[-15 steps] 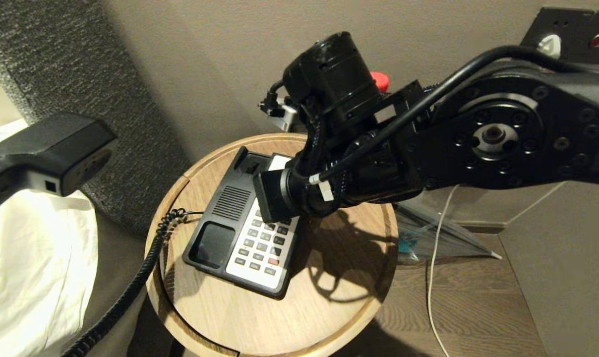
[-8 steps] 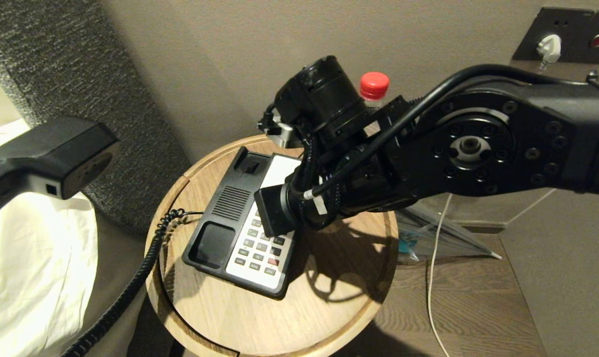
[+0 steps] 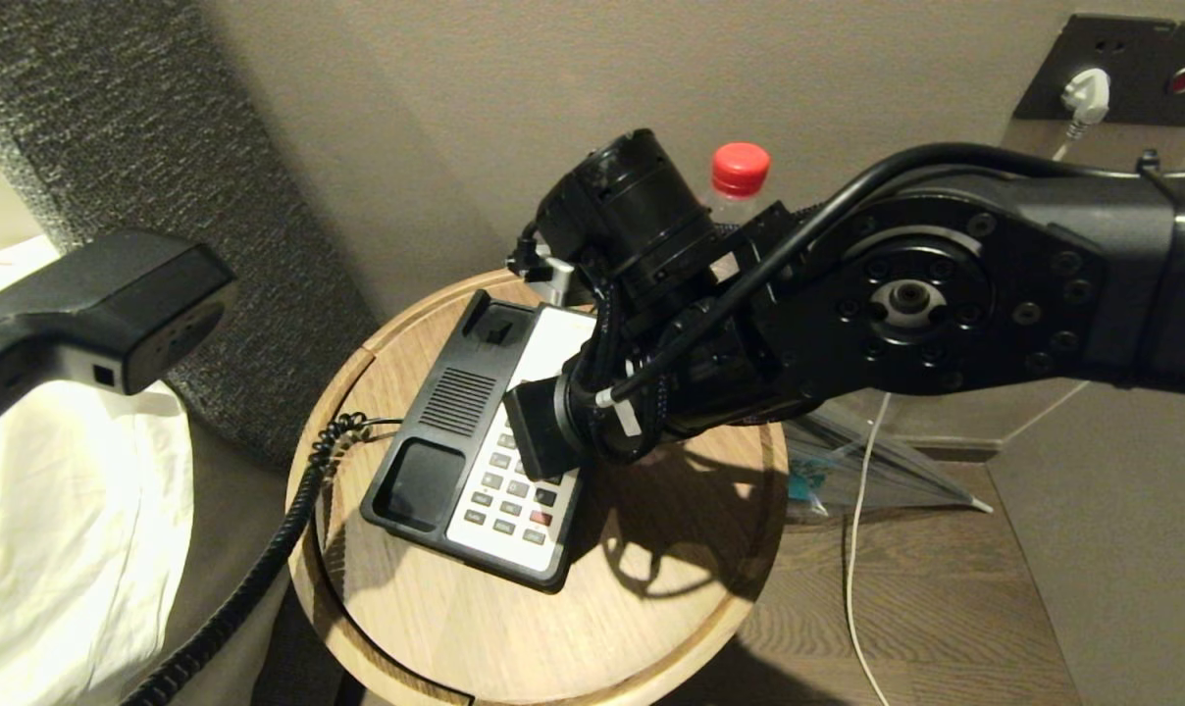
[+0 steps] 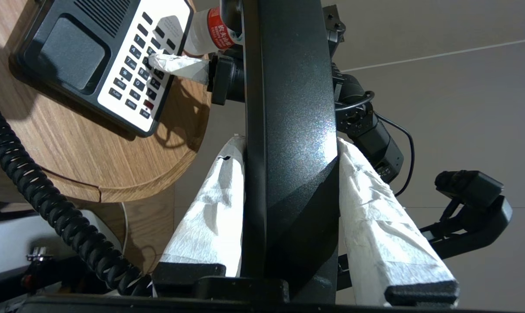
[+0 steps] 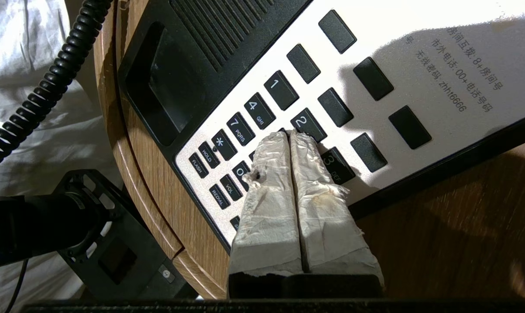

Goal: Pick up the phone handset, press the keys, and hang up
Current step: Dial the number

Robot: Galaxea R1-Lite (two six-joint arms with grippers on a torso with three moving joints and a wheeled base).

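The right gripper (image 5: 289, 134) has its two taped fingers pressed tight together like one pointing finger, with nothing held. Its tip sits on the keys (image 5: 262, 113) of the phone base (image 3: 475, 441), right by the 2 and the key under it. To do this step well, it should push straight down on just one key, softly, so it does not hit two keys or slide the phone on the round table (image 3: 553, 628).

The left gripper (image 4: 288, 182) is closed around the phone handset (image 3: 92, 304), which is up in the air at about 9 o'clock from the phone base, well away from it. Its curly cord (image 3: 259, 569) hangs down past the table edge.

Compared with a second ago, the right arm has dipped lower and a red bottle cap (image 3: 740, 169) shows behind it. The handset has not moved
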